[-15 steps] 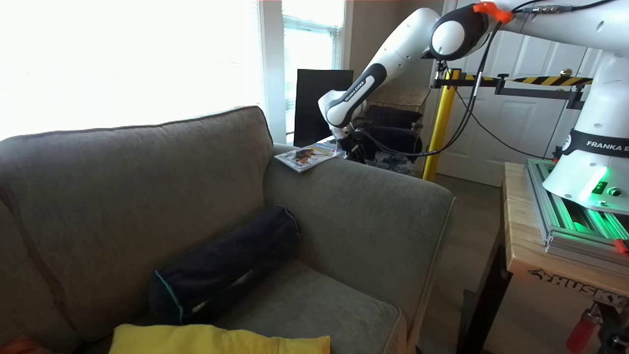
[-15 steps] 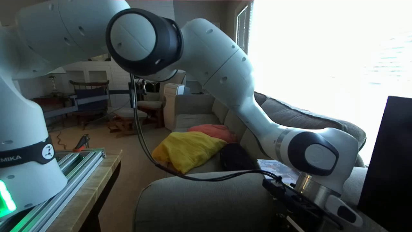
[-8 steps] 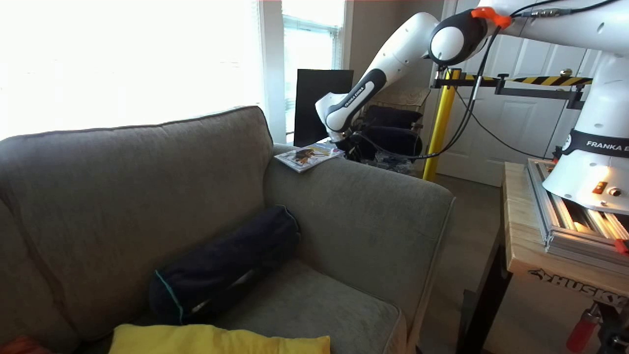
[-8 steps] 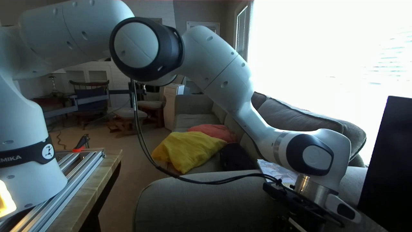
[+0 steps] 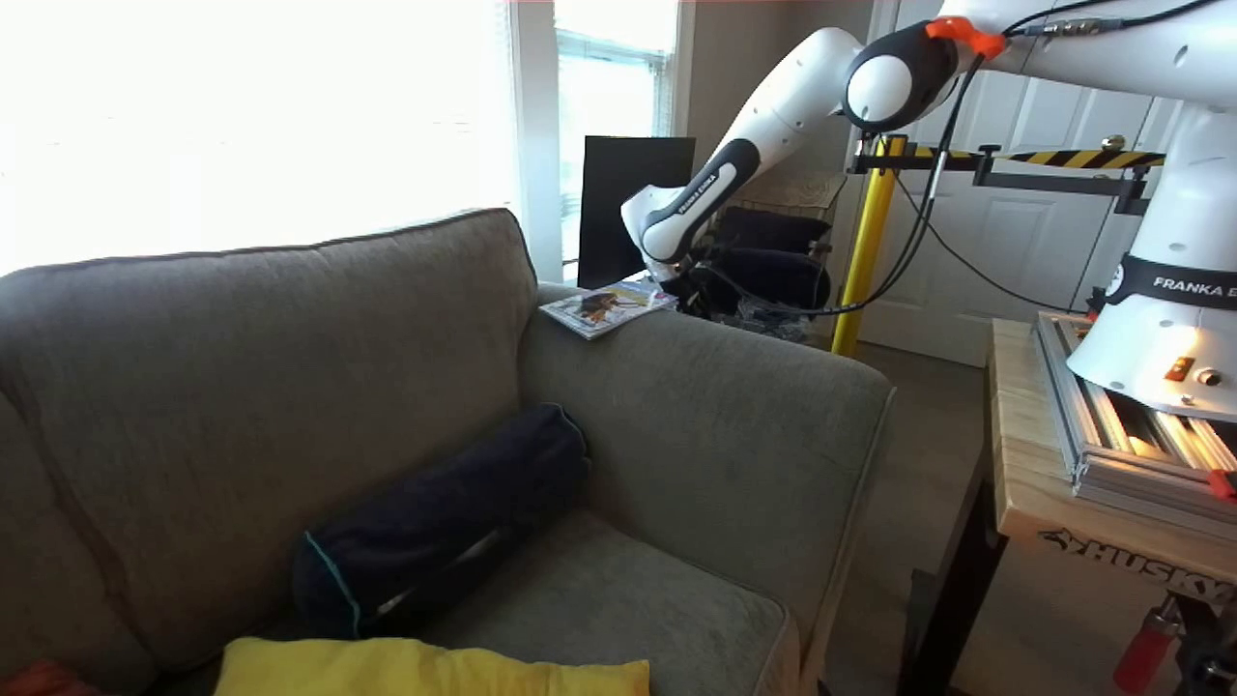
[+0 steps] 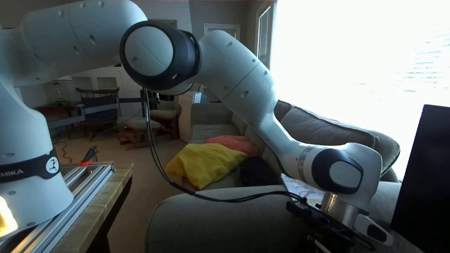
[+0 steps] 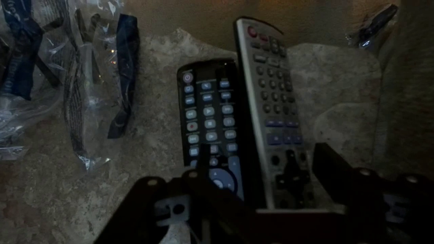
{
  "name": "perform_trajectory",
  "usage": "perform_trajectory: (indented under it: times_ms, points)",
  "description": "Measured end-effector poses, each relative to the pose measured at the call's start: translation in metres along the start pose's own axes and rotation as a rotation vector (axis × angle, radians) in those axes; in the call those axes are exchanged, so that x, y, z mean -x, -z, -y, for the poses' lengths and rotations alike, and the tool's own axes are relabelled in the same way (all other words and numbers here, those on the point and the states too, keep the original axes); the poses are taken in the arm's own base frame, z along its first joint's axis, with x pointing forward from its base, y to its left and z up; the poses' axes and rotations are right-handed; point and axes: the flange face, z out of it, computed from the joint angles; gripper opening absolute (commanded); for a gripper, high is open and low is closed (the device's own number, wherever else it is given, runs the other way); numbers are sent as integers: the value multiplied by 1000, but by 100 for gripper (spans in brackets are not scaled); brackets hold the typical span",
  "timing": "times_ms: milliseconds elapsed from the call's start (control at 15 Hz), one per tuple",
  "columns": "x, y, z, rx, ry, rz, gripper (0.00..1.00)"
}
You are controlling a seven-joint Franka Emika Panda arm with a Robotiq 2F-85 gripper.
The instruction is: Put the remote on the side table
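Two remotes show in the wrist view on the mottled stone-look top of the side table [image 7: 152, 162]. A black remote [image 7: 198, 108] lies flat, and a grey-faced remote with dark sides [image 7: 271, 84] stands higher beside it, slightly turned; whether it rests on the black one I cannot tell. My gripper [image 7: 262, 149] is open, its fingers on either side of the grey-faced remote. The left finger hangs over the black remote and the right finger is very close to the grey-faced remote's edge. In both exterior views the remotes are hidden; my gripper [image 5: 688, 293] is down beside the sofa arm.
Clear plastic bags with dark blue strips [image 7: 127, 74] lie at left in the wrist view. A magazine [image 5: 604, 307] lies on the sofa arm [image 5: 715, 387], close to the gripper. A black screen [image 6: 422, 175] stands nearby. The arm stands on a wooden bench [image 5: 1024, 435].
The arm has lowered slightly, and the wrist has shifted a little toward the sofa in an exterior view. The base light has turned from green to amber.
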Motion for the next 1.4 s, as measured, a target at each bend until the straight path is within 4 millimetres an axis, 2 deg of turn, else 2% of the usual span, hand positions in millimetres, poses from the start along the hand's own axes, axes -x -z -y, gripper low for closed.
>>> perform_trajectory:
  times_ms: [200, 400, 733, 933, 1133, 1400]
  points:
    - [1, 1, -6, 7, -10, 1, 100]
    - [1, 20, -13, 9, -19, -23, 100]
    - [10, 97, -34, 4, -44, -137, 100]
    - [24, 142, -36, -6, -42, -220, 100]
    - [41, 180, -15, -39, -9, -280, 100]
    - [69, 221, 32, -81, 58, -346, 100]
